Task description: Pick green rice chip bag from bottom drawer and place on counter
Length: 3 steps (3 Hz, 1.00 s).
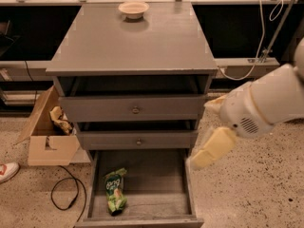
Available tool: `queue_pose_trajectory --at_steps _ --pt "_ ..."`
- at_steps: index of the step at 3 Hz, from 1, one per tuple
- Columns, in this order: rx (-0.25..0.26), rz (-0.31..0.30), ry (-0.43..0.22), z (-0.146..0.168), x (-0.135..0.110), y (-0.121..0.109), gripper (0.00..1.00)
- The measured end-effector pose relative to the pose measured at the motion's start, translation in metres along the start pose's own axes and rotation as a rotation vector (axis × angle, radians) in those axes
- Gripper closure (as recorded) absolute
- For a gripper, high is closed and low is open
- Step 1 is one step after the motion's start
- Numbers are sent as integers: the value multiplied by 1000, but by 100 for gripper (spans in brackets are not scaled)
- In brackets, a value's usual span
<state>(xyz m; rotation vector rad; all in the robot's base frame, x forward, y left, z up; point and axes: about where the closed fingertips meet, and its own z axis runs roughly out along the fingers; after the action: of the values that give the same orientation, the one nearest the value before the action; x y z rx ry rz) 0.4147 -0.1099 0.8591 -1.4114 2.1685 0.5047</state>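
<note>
Beside the wide shallow grey wooden bottom drawer (156,189): the reach step, with nothing grasped yet.
The robot's cream claw (209,151) hangs by the drawer's right wall (how far open, I cannot tell), well apart from the small crinkled bright-green rice chip bag (115,191) lying at the drawer's left. The next move likely calls for swinging left and descending onto it, before the smooth grey wooden bench (133,46).

Green bag (115,191) in bottom drawer (156,194), tool (211,141) beside
</note>
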Motion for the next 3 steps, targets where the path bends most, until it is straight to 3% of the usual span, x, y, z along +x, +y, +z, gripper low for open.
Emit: queue_pose_trajectory --at_steps 1,2,3 --pt "4 34 -84 12 -22 4 0" --pt "7 38 -84 14 -20 2 0" --pt "-4 51 -71 42 -1 -1 0"
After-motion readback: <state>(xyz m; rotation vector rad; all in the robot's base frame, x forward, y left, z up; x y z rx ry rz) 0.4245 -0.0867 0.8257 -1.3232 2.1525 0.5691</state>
